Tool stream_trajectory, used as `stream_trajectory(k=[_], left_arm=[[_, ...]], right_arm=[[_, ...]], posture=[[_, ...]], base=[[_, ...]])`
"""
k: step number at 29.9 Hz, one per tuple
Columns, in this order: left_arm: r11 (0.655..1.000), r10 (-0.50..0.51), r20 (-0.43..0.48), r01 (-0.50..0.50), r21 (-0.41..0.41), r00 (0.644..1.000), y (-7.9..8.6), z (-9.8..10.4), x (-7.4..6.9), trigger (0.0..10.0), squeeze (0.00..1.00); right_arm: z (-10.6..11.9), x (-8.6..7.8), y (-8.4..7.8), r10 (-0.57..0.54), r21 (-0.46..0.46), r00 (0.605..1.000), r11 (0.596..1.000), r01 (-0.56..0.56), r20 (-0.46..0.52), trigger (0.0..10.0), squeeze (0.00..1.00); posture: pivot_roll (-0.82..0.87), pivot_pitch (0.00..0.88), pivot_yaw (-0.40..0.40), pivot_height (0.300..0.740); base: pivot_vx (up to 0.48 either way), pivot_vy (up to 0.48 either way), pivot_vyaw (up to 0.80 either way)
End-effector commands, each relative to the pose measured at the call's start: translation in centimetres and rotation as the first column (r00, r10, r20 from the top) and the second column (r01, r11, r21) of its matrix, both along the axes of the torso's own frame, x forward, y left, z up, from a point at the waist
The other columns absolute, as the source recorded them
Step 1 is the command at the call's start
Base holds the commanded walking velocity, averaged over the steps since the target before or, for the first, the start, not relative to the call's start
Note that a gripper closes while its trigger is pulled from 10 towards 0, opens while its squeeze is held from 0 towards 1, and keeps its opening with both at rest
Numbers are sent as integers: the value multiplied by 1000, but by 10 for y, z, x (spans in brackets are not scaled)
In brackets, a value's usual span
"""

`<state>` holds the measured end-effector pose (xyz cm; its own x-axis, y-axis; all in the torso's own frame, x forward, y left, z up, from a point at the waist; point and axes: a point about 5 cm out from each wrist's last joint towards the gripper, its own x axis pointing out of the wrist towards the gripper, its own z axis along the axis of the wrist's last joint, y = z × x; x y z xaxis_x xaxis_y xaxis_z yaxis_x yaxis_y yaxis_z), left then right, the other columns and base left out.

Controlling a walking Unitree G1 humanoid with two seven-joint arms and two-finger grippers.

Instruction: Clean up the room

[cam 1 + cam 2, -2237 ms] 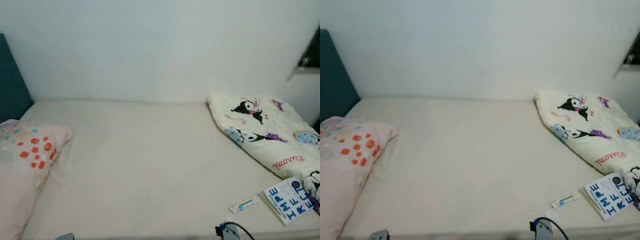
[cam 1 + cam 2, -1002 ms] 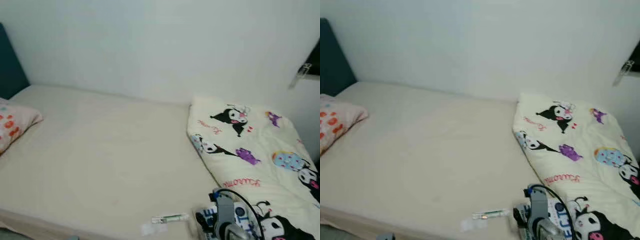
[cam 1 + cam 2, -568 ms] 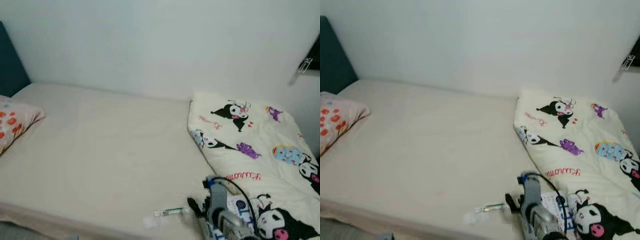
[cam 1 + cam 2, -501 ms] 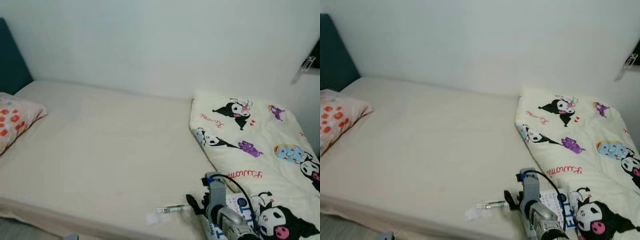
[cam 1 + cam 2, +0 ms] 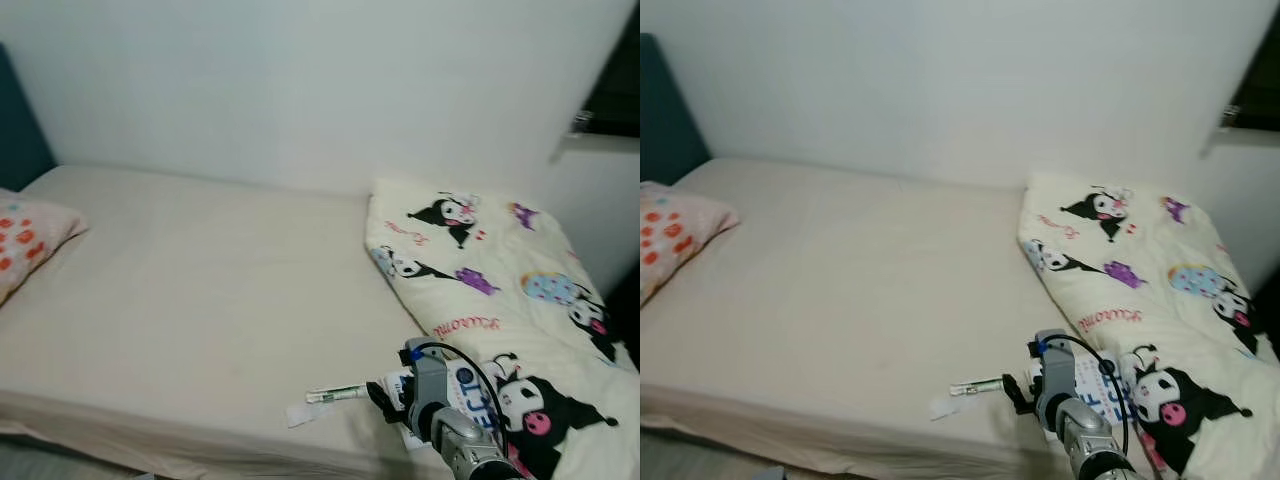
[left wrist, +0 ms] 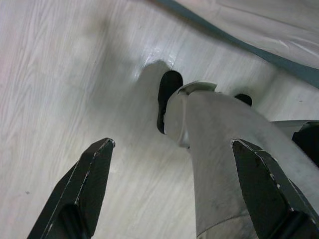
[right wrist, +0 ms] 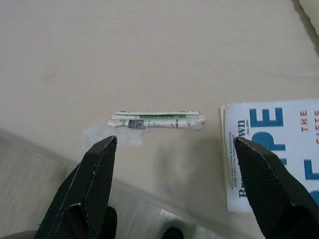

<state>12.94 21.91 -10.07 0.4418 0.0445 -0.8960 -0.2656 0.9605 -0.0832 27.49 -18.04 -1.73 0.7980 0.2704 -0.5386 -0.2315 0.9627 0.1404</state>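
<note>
Soft, even, bright light; head views slightly blurry, wrist views sharper; glare patch on floor [image 6: 149, 50].

My bed sheet [image 5: 200, 300] is matt cream cloth, smooth with faint creases. The quilt [image 5: 490, 290] at the right of the frame looks soft, printed cloth, as does the pillow [image 5: 25, 240] at the left edge. The book [image 7: 279, 149] has a smooth paper cover. The small wrapper [image 7: 157, 120] beside it looks like crinkled paper. My right gripper [image 7: 174, 199] has 2 matt black fingers with a fine textured face. The floor [image 6: 60, 74] is pale wood-grain with a soft sheen.
</note>
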Motion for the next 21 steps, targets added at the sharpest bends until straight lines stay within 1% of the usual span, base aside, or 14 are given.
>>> stream_trajectory(k=[1, 5, 7, 8, 11, 13, 14, 15, 16, 17, 18, 20, 21], left_arm=[[1000, -11, -12, 11, 6, 1000, 1, -1, -3, 10000, 0], [1000, -18, -9, 18, 4, 1000, 1, -1, -3, 10000, 0], [999, -41, -18, 41, 3, 999, 0, -2, -6, 10000, 0], [998, -54, -25, 55, 14, 998, 0, -2, -6, 10000, 0], [998, -61, -31, 62, 23, 998, 0, -2, -6, 10000, 0], [998, -62, -32, 62, 23, 998, 0, -2, -6, 10000, 0], [998, -59, -33, 59, 22, 998, -1, -2, -6, 10000, 0], [998, -61, -36, 62, 22, 997, -1, -2, -7, 10000, 0], [998, -61, -36, 62, 22, 997, -1, -2, -7, 10000, 0], [998, -62, -38, 63, 21, 997, -1, -3, -7, 10000, 0], [998, -60, -41, 61, 23, 997, -1, -3, -9, 10000, 0], [998, -57, -43, 58, 20, 997, -2, -4, -11, 10000, 0], [998, -52, -41, 52, 18, 998, -2, -4, -11, 10000, 0]], right_arm=[[0, 0, 2, 12, 2, 1000, 1000, -12, 4, 10000, 0], [1, 1, 2, 12, 1, 1000, 1000, -12, 9, 10000, 0], [9, 8, 6, 77, -5, 996, 997, -77, 51, 10000, 0], [11, 10, 7, 93, -3, 993, 996, -93, 68, 10000, 0], [14, 13, 8, 90, 9, 993, 996, -91, 78, 10000, 0], [14, 13, 8, 86, 16, 994, 996, -88, 69, 10000, 0], [13, 13, 9, 105, 0, 993, 994, -105, 53, 10000, 0], [9, 10, 12, 178, -55, 984, 983, -177, 11, 10000, 0], [9, 10, 12, 178, -55, 984, 983, -177, 11, 10000, 0], [5, 7, 15, 236, -98, 971, 966, -237, -23, 10000, 0], [2, 4, 15, 271, -138, 961, 951, -277, -59, 10000, 0], [1, 4, 14, 278, -194, 956, 937, -292, -94, 10000, 0], [2, 6, 12, 259, -198, 962, 942, -272, -90, 10000, 0]], posture=[[-69, 0, -43, 740], [-69, 0, -43, 740], [-71, 0, -45, 740], [-71, 0, -45, 740], [-69, 0, -46, 740], [-69, 0, -46, 740], [-69, 0, -46, 740], [-69, 0, -46, 740], [-69, 0, -46, 740], [-69, 0, -47, 740], [-69, 0, -49, 740], [-69, 0, -49, 740], [-66, 0, -52, 735]], base=[[0, 0, 0], [0, 0, 0], [0, -459, 800], [0, 0, 800], [0, 0, 752], [0, 0, 0], [0, 0, 0], [0, 0, 0], [0, 0, 0], [0, 0, 0], [0, 0, 0], [0, 0, 0], [0, 0, 0]])
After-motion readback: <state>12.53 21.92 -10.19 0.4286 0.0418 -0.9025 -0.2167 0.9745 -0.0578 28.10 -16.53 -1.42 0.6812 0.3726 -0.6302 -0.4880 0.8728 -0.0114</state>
